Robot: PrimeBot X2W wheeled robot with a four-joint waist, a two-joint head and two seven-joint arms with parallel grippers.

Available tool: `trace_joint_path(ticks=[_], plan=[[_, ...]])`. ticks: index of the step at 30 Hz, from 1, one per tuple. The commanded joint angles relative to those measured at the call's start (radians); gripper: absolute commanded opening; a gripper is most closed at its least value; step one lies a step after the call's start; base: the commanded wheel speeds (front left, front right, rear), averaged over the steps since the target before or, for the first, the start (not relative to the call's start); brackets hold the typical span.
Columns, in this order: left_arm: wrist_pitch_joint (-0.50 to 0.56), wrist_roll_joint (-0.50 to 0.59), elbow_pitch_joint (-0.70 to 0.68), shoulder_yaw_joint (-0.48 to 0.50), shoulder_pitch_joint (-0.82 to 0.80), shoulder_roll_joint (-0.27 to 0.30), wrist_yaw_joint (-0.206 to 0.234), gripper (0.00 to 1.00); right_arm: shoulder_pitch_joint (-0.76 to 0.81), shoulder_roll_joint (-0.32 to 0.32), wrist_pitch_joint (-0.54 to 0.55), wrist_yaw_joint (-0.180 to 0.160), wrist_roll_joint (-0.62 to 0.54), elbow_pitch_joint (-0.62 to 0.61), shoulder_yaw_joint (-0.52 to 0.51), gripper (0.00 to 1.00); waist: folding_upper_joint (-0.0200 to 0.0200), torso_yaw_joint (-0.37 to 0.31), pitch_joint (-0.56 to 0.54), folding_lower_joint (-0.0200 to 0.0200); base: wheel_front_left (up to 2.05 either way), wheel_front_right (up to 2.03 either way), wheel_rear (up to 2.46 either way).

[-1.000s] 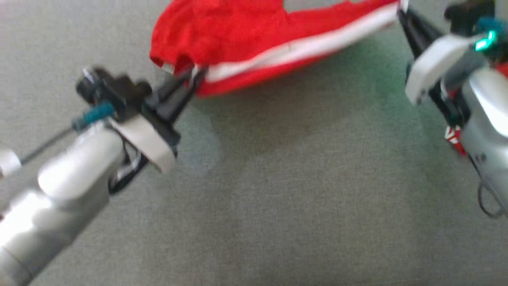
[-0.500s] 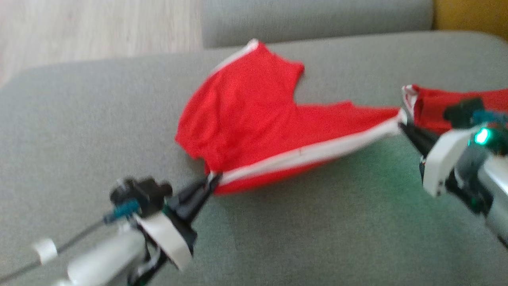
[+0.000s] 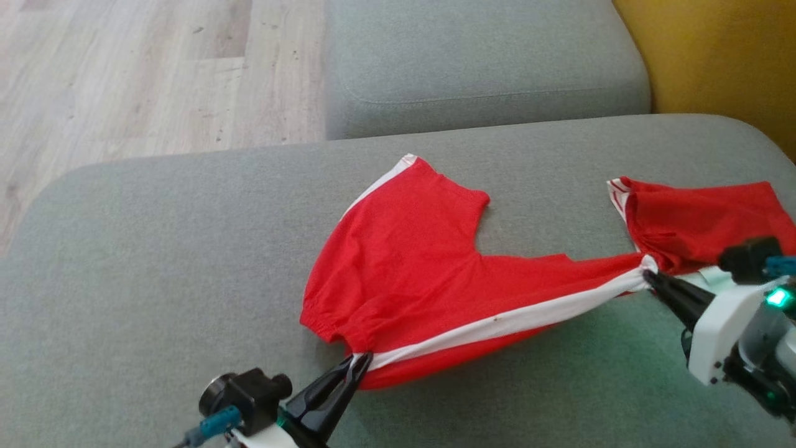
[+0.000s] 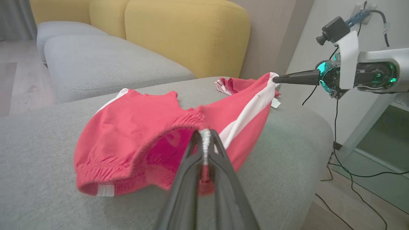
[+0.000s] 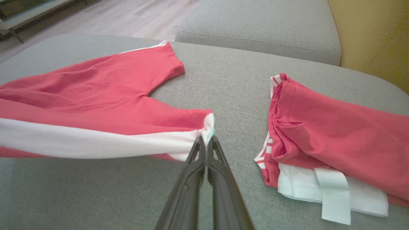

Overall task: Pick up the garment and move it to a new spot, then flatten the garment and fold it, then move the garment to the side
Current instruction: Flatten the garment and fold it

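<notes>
The left tool (image 3: 359, 363), lowest in the head view, is clamped on the garment (image 3: 404, 267), a pair of red shorts with a white side stripe. In the left wrist view its two dark fingers pinch the point where the stripe meets the gathered elastic edge. From there the stripe runs taut and raised off the grey seat cushion (image 3: 155, 249) to the right tool (image 3: 650, 279). That tool's fingers are pressed together on the opposite end of the stripe, as the right wrist view shows. The remainder of the garment trails away from the stretched edge and lies on the cushion, one leg spread flat toward the far side. Just beyond the right tool, apart from the held garment, rests a folded red garment (image 3: 696, 211) with striped trim, a white label (image 5: 332, 198) hanging from its near edge. Farther back stands a second grey cushion (image 3: 485, 62), with wooden floor (image 3: 124, 74) on its left and a yellow backrest (image 3: 715, 56) on its right.
</notes>
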Motion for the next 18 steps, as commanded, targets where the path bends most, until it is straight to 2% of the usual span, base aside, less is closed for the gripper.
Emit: trace_joint_path(ticks=[1, 8, 11, 18], plan=[[-0.006, 0.003, -0.024, 0.044, -0.036, 0.024, 0.014, 0.00, -0.015, -0.042, -0.015, -0.001, -0.012, -0.025, -0.035, 0.00, -0.0001, 0.008, 0.002, 0.0002, 0.00, 0.00, 0.00], [0.022, -0.027, -0.015, 0.071, -0.075, -0.006, 0.033, 0.00, -0.081, -0.022, 0.014, -0.001, -0.126, -0.048, -0.115, 0.00, -0.0001, 0.062, 0.056, 0.0002, 0.00, 0.00, 0.00], [0.031, -0.044, 0.001, 0.094, -0.118, -0.029, 0.028, 0.00, -0.149, -0.009, 0.044, -0.001, -0.185, -0.059, -0.134, 0.00, -0.0001, 0.093, 0.124, 0.0002, 0.00, 0.00, 0.00], [0.025, -0.063, 0.094, 0.139, -0.217, -0.098, 0.002, 0.00, -0.334, 0.036, 0.111, -0.001, -0.291, -0.034, -0.092, 0.00, -0.0001, 0.173, 0.245, 0.0002, 0.00, 0.00, 0.00]])
